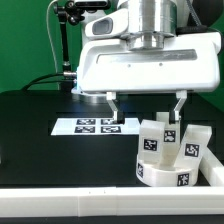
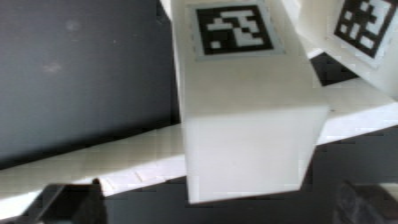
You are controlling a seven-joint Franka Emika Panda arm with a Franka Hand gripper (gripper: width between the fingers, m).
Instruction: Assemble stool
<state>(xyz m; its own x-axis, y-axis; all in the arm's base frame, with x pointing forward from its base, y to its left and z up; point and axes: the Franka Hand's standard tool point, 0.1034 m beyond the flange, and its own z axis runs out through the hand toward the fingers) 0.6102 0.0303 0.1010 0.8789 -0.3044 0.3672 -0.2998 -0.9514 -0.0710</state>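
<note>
Black tabletop [image 1: 40, 130] fills my exterior view, with a white bar [image 1: 60, 205] along its near edge and the marker board [image 1: 95, 127] lying flat mid-table. I see the gripper [image 1: 146, 112] hanging with its jaws spread wide, holding nothing. The round stool seat [image 1: 165, 172] sits near the table's front edge at the exterior view's right, tagged block legs [image 1: 160, 135] standing on it, just below the gripper. Through the wrist view one tagged leg [image 2: 249, 110] stands between my two fingertips [image 2: 63, 205], apart from both.
</note>
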